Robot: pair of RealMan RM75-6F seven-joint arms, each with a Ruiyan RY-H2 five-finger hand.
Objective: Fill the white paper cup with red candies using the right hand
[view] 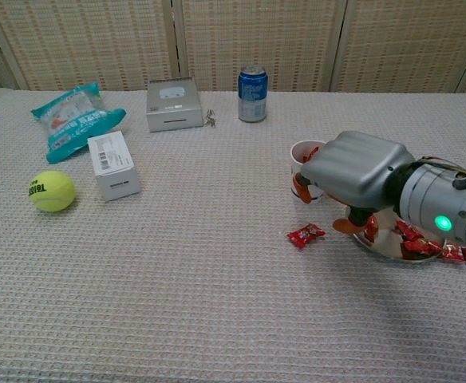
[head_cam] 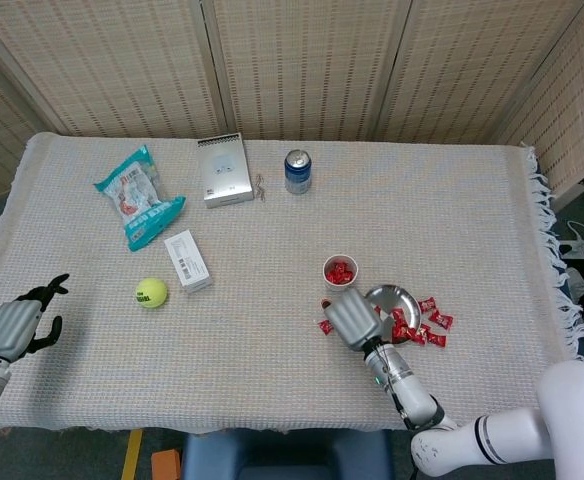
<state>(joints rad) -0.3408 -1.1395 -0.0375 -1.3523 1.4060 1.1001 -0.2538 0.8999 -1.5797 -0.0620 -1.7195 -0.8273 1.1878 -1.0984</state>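
the right hand (view: 354, 171) hangs low over the table (head_cam: 452, 200), its orange-tipped fingers (view: 300, 187) curled downward with nothing visible between them; whether they are fully clenched i cannot tell, since the grey back of the hand hides most of them. one fingertip hovers just above a loose red candy (view: 306, 234) lying on the cloth, another sits near the rim of the steel dish (view: 385, 243). in the head view the same hand (head_cam: 350, 318) covers the spot between that candy and the dish.

just behind the hand stands the white paper cup (head_cam: 340, 272), upright, with red candies (head_cam: 340, 271) showing inside it; it sits toward the near right part of the table, beside the dish. the dish holds a few more candies, and several others (head_cam: 434, 320) lie scattered on the cloth to its right, toward the fringed right edge.

the left hand (head_cam: 14, 322) rests off the near left corner, fingers spread and holding nothing.

along the far edge sit a blue can (head_cam: 297, 171) and a grey box (head_cam: 226, 170); nearer the left edge lie a teal snack bag (head_cam: 138, 196), a small white box (head_cam: 187, 259) and a tennis ball (head_cam: 151, 292).
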